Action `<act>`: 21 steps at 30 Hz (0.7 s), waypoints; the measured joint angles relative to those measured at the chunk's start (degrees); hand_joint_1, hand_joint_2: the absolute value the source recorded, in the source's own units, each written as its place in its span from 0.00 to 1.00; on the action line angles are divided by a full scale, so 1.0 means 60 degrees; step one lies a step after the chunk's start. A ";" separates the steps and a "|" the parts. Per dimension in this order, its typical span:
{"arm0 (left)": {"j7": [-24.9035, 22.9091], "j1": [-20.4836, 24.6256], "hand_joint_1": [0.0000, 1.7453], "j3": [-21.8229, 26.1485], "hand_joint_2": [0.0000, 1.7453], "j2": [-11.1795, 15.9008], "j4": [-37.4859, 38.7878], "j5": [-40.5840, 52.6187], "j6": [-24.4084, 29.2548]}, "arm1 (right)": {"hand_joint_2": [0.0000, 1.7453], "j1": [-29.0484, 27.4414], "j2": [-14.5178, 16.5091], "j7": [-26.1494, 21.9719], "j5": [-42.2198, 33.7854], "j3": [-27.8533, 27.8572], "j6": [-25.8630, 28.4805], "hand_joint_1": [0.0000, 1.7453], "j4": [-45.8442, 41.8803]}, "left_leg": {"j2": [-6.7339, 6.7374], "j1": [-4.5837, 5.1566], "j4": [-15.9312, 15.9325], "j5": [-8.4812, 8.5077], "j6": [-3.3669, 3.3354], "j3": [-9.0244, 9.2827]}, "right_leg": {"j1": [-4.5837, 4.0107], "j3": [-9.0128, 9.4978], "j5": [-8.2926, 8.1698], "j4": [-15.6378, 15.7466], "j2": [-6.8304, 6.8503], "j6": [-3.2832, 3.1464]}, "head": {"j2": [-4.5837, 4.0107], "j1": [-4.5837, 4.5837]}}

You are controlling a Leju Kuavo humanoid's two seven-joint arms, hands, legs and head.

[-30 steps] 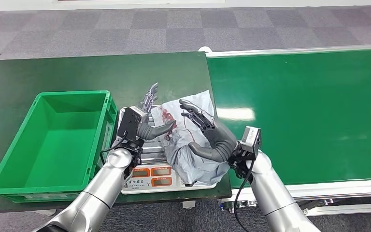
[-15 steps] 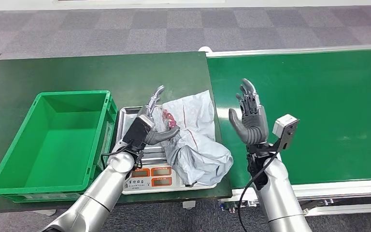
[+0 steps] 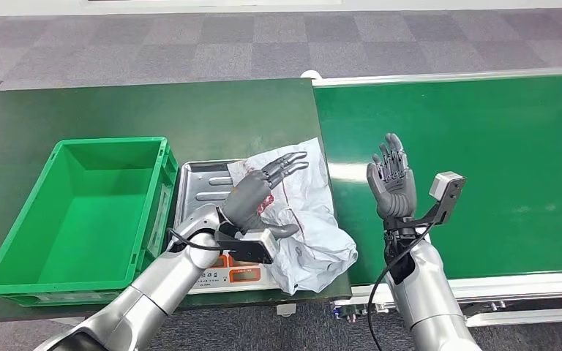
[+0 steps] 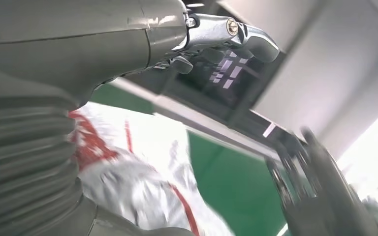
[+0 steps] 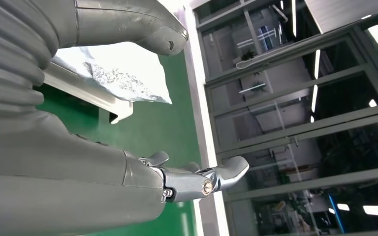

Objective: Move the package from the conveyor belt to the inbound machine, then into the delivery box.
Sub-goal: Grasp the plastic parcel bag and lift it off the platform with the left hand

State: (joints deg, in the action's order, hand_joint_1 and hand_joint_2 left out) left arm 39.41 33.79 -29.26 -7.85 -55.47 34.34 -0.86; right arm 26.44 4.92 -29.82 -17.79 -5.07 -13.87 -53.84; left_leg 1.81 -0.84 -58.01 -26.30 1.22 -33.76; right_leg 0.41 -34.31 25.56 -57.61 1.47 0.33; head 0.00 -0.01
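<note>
The crumpled grey package (image 3: 300, 219) was left on the weighing scale (image 3: 205, 179) at the table's front edge, just beside the green crate (image 3: 15, 241). The left hand (image 3: 260, 197) was rested over it with fingers spread, nothing clearly gripped. The right hand (image 3: 391, 183) was held up over the conveyor belt (image 3: 497, 161), fingers apart and holding nothing.

Floor (image 3: 190, 40): grey carpet tiles, checkered light and dark squares, running behind surface's far edge. Surface (image 3: 154, 110): dark green top, matte, left corner angled. Pale strip along floor's far side, top of head view. Right wrist view: glass partition wall (image 5: 295, 98) with dark metal frames, long ceiling light strips (image 5: 374, 211) reflected. Left wrist view: pale grey wall or ceiling panels (image 4: 325, 64), bright glare at one side.
</note>
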 joint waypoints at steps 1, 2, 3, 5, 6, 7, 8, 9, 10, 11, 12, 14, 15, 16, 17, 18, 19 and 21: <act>0.0043 0.0141 0.00 -0.0226 1.00 0.0061 0.0058 0.0195 -0.0067 | 1.00 0.0042 -0.0017 0.0001 -0.0046 0.0000 -0.0062 0.00 0.0072 | -0.0001 0.0000 0.0000 0.0000 0.0000 0.0000 | 0.0000 0.0000 0.0000 0.0000 0.0000 0.0000 | 0.0001 0.0001; 0.0065 0.0294 0.00 -0.0469 1.00 0.0119 0.0124 0.0374 -0.0178 | 1.00 0.0086 -0.0036 0.0001 -0.0116 0.0000 -0.0147 0.00 0.0146 | -0.0001 0.0000 0.0000 0.0000 0.0000 0.0000 | 0.0000 0.0001 0.0000 0.0000 0.0000 0.0000 | 0.0001 0.0000; 0.0083 0.0447 0.00 -0.0719 1.00 0.0171 0.0201 0.0536 -0.0314 | 1.00 0.0127 -0.0061 -0.0003 -0.0195 0.0000 -0.0239 0.00 0.0218 | -0.0001 0.0000 0.0000 0.0001 -0.0001 0.0000 | 0.0001 0.0001 0.0000 0.0000 0.0000 0.0000 | 0.0001 0.0000; 0.0099 0.0749 0.00 -0.1215 1.00 0.0228 0.0375 0.0752 -0.0643 | 1.00 0.0199 -0.0102 -0.0025 -0.0368 0.0000 -0.0418 0.00 0.0354 | -0.0001 0.0002 -0.0001 0.0002 -0.0002 0.0001 | 0.0001 0.0002 -0.0001 0.0000 0.0001 0.0001 | -0.0001 -0.0001; 0.0102 0.0917 0.00 -0.1496 1.00 0.0247 0.0487 0.0816 -0.0830 | 1.00 0.0237 -0.0119 -0.0041 -0.0451 0.0000 -0.0501 0.00 0.0432 | -0.0001 0.0003 -0.0001 0.0003 -0.0003 0.0000 | 0.0002 0.0001 -0.0002 0.0000 0.0001 0.0001 | -0.0001 -0.0001; 0.0105 0.1091 0.00 -0.1791 1.00 0.0265 0.0603 0.0839 -0.1054 | 1.00 0.0270 -0.0132 -0.0057 -0.0533 0.0000 -0.0581 0.00 0.0508 | 0.0000 0.0004 -0.0001 0.0003 -0.0004 0.0001 | 0.0003 0.0001 -0.0004 0.0000 0.0001 0.0001 | -0.0001 -0.0001; 0.0105 0.1266 0.00 -0.2082 1.00 0.0283 0.0709 0.0799 -0.1328 | 1.00 0.0293 -0.0144 -0.0068 -0.0609 -0.0001 -0.0651 0.00 0.0569 | 0.0000 0.0005 -0.0001 0.0003 -0.0004 0.0001 | 0.0004 0.0001 -0.0005 0.0000 0.0001 0.0000 | -0.0001 -0.0001; 0.0105 0.1466 0.00 -0.2393 1.00 0.0305 0.0811 0.0715 -0.1636 | 1.00 0.0308 -0.0155 -0.0076 -0.0673 -0.0005 -0.0708 0.00 0.0617 | 0.0000 0.0006 -0.0001 0.0004 -0.0004 0.0001 | 0.0004 0.0001 -0.0006 0.0000 0.0001 0.0000 | -0.0001 -0.0001; 0.0105 0.1656 0.00 -0.2719 1.00 0.0339 0.0903 0.0560 -0.1999 | 1.00 0.0309 -0.0164 -0.0079 -0.0726 -0.0012 -0.0743 0.00 0.0650 | 0.0000 0.0006 -0.0002 0.0004 -0.0004 0.0001 | 0.0004 0.0001 -0.0006 0.0000 0.0001 0.0000 | -0.0001 0.0000; 0.0105 0.1859 0.00 -0.3078 1.00 0.0376 0.1000 0.0360 -0.2403 | 1.00 0.0303 -0.0171 -0.0078 -0.0776 -0.0021 -0.0768 0.00 0.0670 | 0.0000 0.0006 -0.0002 0.0004 -0.0004 0.0001 | 0.0004 0.0001 -0.0006 0.0000 0.0001 0.0000 | -0.0001 0.0000; 0.0105 0.2068 0.00 -0.3449 1.00 0.0416 0.1104 0.0146 -0.2802 | 1.00 0.0292 -0.0176 -0.0074 -0.0821 -0.0031 -0.0782 0.00 0.0683 | 0.0000 0.0006 -0.0002 0.0004 -0.0004 0.0001 | 0.0004 0.0001 -0.0006 0.0000 0.0000 0.0000 | -0.0001 0.0000; 0.0105 0.2467 0.00 -0.4186 1.00 0.0473 0.1361 -0.0310 -0.3649 | 1.00 0.0252 -0.0180 -0.0051 -0.0915 -0.0047 -0.0800 0.00 0.0685 | 0.0000 0.0006 -0.0002 0.0004 -0.0004 0.0002 | 0.0004 0.0001 -0.0006 0.0000 0.0000 0.0000 | -0.0001 0.0000; 0.0105 0.2649 0.00 -0.4516 1.00 0.0482 0.1519 -0.0500 -0.4061 | 1.00 0.0224 -0.0180 -0.0034 -0.0955 -0.0058 -0.0803 0.00 0.0673 | 0.0000 0.0006 -0.0002 0.0004 -0.0004 0.0002 | 0.0004 0.0001 -0.0006 -0.0001 0.0000 0.0000 | -0.0001 0.0000; 0.0104 0.2818 0.00 -0.4819 1.00 0.0477 0.1698 -0.0660 -0.4483 | 1.00 0.0194 -0.0180 -0.0002 -0.0995 -0.0077 -0.0806 0.00 0.0650 | 0.0001 0.0006 -0.0002 0.0004 -0.0004 0.0002 | 0.0004 0.0001 -0.0006 -0.0001 0.0000 0.0000 | -0.0001 0.0000; 0.0096 0.2976 0.00 -0.5089 1.00 0.0454 0.1899 -0.0777 -0.4872 | 1.00 0.0168 -0.0180 0.0043 -0.1026 -0.0102 -0.0804 0.00 0.0622 | 0.0002 0.0006 -0.0001 0.0004 -0.0004 0.0002 | 0.0004 0.0001 -0.0006 -0.0001 -0.0001 0.0000 | -0.0001 0.0000; 0.0082 0.3121 0.00 -0.5333 1.00 0.0406 0.2125 -0.0858 -0.5200 | 1.00 0.0155 -0.0180 0.0094 -0.1053 -0.0135 -0.0802 0.00 0.0597 | 0.0002 0.0006 -0.0001 0.0004 -0.0004 0.0002 | 0.0004 0.0002 -0.0006 -0.0001 -0.0001 0.0000 | 0.0000 0.0001; 0.0051 0.3262 0.00 -0.5550 1.00 0.0332 0.2378 -0.0925 -0.5475 | 1.00 0.0156 -0.0179 0.0151 -0.1081 -0.0172 -0.0801 0.00 0.0580 | 0.0002 0.0006 -0.0001 0.0004 -0.0004 0.0002 | 0.0004 0.0003 -0.0006 -0.0001 -0.0001 0.0000 | 0.0000 0.0002; -0.0097 0.3517 0.00 -0.5910 1.00 0.0128 0.2915 -0.1069 -0.5872 | 1.00 0.0207 -0.0176 0.0236 -0.1132 -0.0272 -0.0801 0.00 0.0574 | 0.0000 0.0007 -0.0001 0.0004 -0.0004 0.0002 | 0.0005 0.0008 -0.0006 -0.0001 0.0000 0.0000 | 0.0000 0.0001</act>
State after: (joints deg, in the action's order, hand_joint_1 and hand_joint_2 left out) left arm 38.83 54.89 -64.72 -7.08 -37.98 27.92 -36.09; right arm 27.68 3.87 -28.41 -24.58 -6.70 -18.68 -50.40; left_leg 1.82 -0.80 -58.02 -26.28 1.19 -33.75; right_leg 0.45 -34.26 25.53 -57.62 1.47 0.33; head 0.01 -0.01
